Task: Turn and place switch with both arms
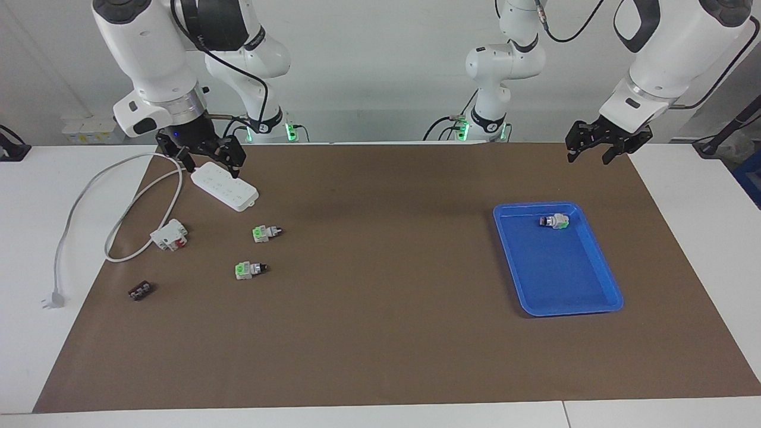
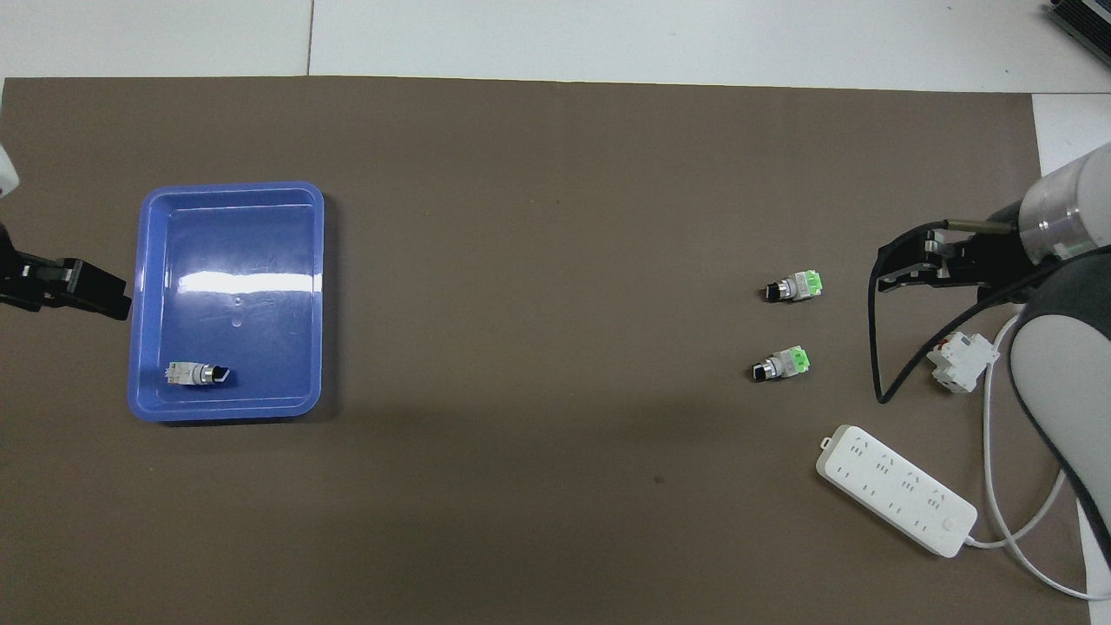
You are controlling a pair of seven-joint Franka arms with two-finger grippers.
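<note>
Facing the robots, the high camera shows both arms raised and holding nothing: the right gripper point(image 1: 211, 159) hangs with fingers apart over the mat near the loose switches, the left gripper point(image 1: 600, 148) with fingers apart over the mat's edge near the blue tray point(image 1: 606, 279), where one switch point(image 1: 554, 222) lies in the corner nearest the robots. Only this view shows the small dark piece point(image 1: 141, 290) and the cable's plug point(image 1: 53, 300). From overhead, the two other switches point(image 2: 794, 287) point(image 2: 781, 365) lie on the mat near the white-and-red block point(image 2: 959, 360), well apart from the tray.
</note>
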